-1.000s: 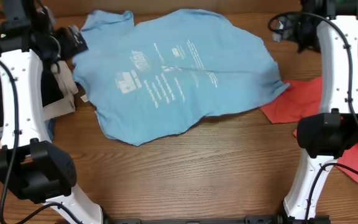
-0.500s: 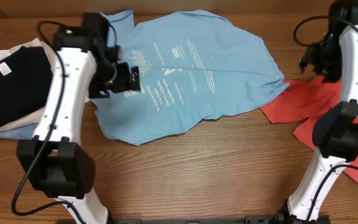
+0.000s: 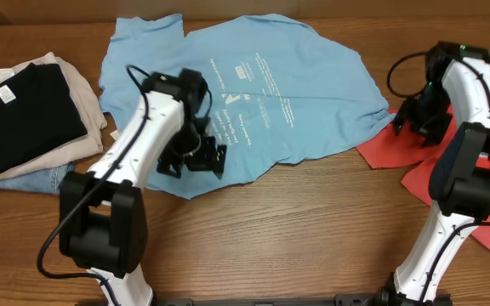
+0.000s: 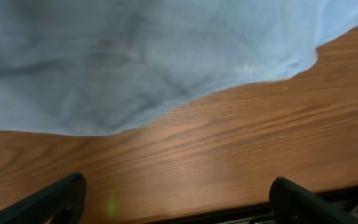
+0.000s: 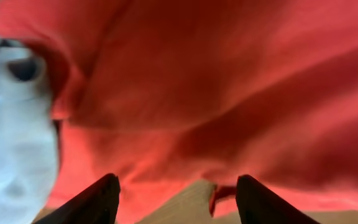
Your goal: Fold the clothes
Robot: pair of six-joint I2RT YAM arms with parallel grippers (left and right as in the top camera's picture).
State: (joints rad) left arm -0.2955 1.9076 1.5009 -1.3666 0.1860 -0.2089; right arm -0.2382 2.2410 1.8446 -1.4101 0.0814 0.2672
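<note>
The light blue T-shirt (image 3: 270, 93) lies spread print-up across the back middle of the table. My left gripper (image 3: 196, 157) hovers over its lower left hem. In the left wrist view the blue cloth (image 4: 135, 56) fills the top, and that gripper (image 4: 176, 200) is open over bare wood. The red T-shirt (image 3: 383, 146) lies crumpled at the right, partly under the blue shirt's corner. My right gripper (image 3: 413, 121) sits low over its edge. Red cloth (image 5: 229, 81) fills the right wrist view, and this gripper (image 5: 178, 200) is open with a red fold edge and wood between its fingers.
A folded stack, black garment (image 3: 24, 110) on top of beige and denim pieces, sits at the far left. Brown wooden table (image 3: 296, 229) stretches in front of the shirts. The table's front edge (image 4: 260, 210) shows in the left wrist view.
My left arm swung from the far left across to the blue shirt's lower left hem. My right arm dropped from the back right to the red shirt's edge, its jaws narrowing.
</note>
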